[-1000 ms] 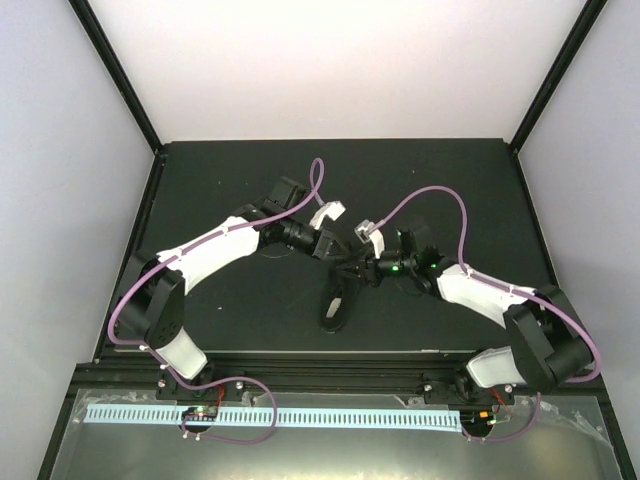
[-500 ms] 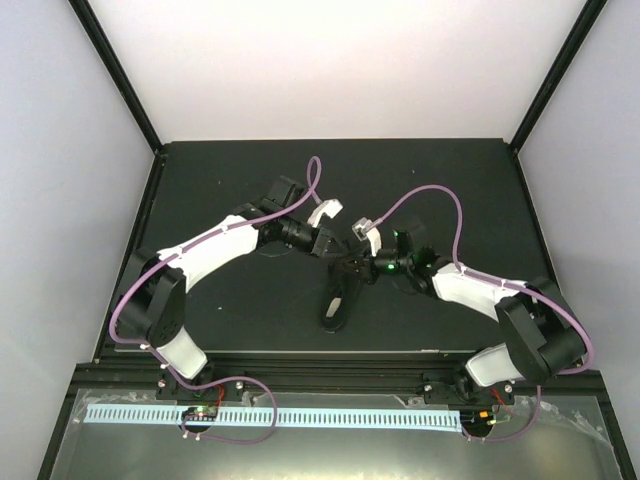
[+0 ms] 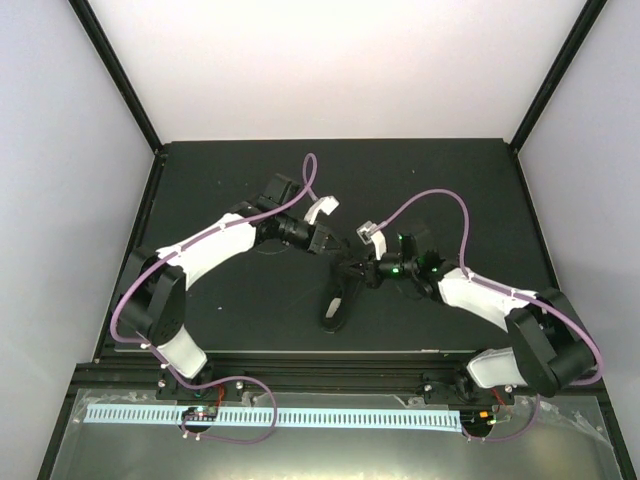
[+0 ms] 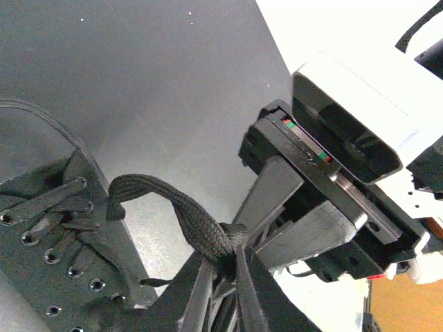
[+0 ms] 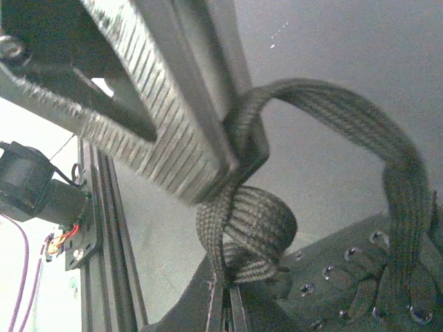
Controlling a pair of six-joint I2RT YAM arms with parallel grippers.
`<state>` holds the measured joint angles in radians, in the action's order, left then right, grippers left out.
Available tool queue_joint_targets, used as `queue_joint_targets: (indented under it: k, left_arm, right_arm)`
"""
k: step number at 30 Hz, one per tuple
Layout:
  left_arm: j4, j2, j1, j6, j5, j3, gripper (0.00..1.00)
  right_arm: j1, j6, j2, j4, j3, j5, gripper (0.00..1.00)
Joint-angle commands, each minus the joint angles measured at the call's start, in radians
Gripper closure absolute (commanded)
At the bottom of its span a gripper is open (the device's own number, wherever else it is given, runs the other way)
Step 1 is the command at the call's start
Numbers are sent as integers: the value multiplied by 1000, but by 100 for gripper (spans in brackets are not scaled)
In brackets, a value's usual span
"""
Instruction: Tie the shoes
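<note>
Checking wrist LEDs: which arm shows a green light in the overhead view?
The right arm: a green light glows at its wrist, beside the shoe. The left arm shows none.

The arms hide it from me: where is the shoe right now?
Top view: the shoe lies on the table, centre, just on the near side of the left hand and right hand pinching its laces.

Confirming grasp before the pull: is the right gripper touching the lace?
Touching. Right wrist view: right gripper shut on the lace, the folded loop pinched between its fingertips.
</note>
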<state>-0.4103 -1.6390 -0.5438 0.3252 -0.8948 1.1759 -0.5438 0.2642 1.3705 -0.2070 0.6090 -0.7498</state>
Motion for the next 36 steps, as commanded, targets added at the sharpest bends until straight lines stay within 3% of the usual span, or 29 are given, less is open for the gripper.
queue_joint_targets:
  k: [1,4,8,12,19,22,25,36]
  left_arm:
    - [8,-35,19,-55,-25,42,88]
    - [3,-41,20,-88,-3,27,78]
    - [-32,-12,25,-119,119,-10,46]
    - [33,90,51,-93,210,-111,32]
    - [302,300,31,-70,162,-359,33]
    - [415,343,-25,-49,117,-452,39]
    - [485,374,-109,-48,172,-518,43]
    - [541,283,-198,-56,287,-536,49]
  right_arm:
    - [1,14,-50,90,-9,-29,98]
    - [0,39,-59,125,0,-67,98]
    - [1,62,-50,159,16,-100,98]
    - [1,52,-35,188,29,-145,99]
    - [2,66,-3,278,57,-182,98]
    - [2,95,-10,275,55,-198,98]
    - [2,106,-27,293,62,-184,98]
    - [2,127,-25,286,57,-166,98]
